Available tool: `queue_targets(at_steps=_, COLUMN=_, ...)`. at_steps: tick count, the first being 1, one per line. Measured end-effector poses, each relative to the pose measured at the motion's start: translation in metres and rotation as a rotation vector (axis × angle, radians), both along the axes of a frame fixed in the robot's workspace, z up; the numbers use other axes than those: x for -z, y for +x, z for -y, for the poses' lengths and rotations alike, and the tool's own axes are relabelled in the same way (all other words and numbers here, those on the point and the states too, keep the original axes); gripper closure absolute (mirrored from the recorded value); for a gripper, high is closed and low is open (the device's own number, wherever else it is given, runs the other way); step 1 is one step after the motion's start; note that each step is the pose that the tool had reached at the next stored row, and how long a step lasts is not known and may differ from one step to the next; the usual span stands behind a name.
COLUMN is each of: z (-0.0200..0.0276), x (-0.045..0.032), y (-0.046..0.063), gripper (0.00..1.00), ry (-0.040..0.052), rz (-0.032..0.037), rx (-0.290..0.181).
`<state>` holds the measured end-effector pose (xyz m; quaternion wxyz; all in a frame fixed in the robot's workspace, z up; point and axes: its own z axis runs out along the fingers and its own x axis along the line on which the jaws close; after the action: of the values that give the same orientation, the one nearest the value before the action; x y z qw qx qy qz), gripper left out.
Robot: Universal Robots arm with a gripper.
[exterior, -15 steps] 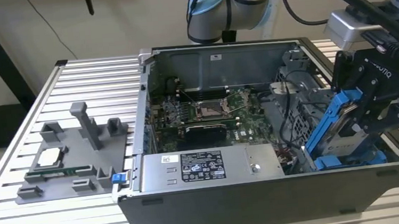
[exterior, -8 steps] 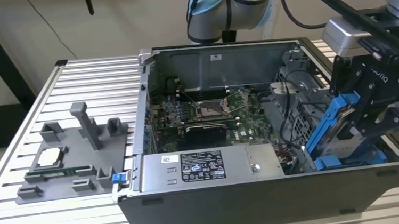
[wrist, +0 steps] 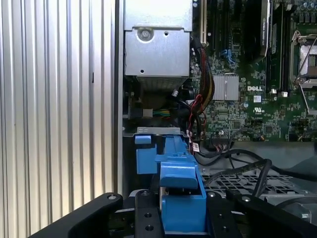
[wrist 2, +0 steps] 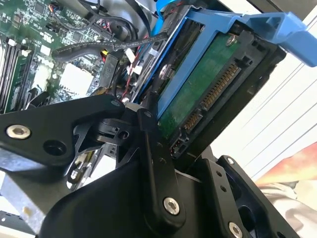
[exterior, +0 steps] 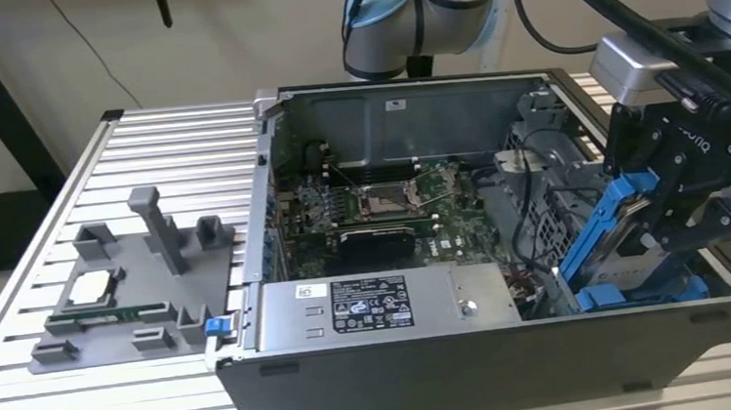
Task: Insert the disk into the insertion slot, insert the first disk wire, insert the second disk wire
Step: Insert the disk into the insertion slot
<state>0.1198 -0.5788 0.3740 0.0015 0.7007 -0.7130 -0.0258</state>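
Observation:
My gripper [exterior: 649, 232] is shut on the disk [exterior: 610, 235], a drive in a bright blue carrier, and holds it steeply tilted over the right front corner of the open computer case [exterior: 483, 372]. In the second wrist view the disk's green circuit board [wrist 2: 198, 84] and connector face the camera, between black fingers [wrist 2: 151, 144]. In the first wrist view the blue carrier [wrist: 181, 191] sits between the fingers, above the grey perforated drive cage [wrist: 247, 182]. I cannot make out the insertion slot itself. Black cables [wrist: 237, 158] run beside the cage.
A motherboard [exterior: 379, 204] fills the case floor, with the power supply [exterior: 374, 307] along the front wall. On the exterior view's left, a grey fixture plate [exterior: 131, 292] with upright posts lies on the slatted aluminium table [exterior: 42, 407]. The arm's base [exterior: 404, 26] stands behind the case.

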Motion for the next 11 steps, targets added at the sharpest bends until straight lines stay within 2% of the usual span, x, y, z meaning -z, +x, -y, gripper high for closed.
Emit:
queue_targets(at_steps=2, z=0.0000, x=0.0001, y=0.0000, gripper=1.00, ry=0.0002, rz=0.0001, rx=0.000)
queue_targets(at_steps=3, z=0.0000, x=0.0000, y=0.0001, gripper=0.00, ry=0.0000, rz=0.0002, rx=0.000)
queue_targets(at_steps=11, z=0.0000, x=-0.0024, y=0.0000, gripper=0.00, ry=0.0001, rz=0.0000, rx=0.000)
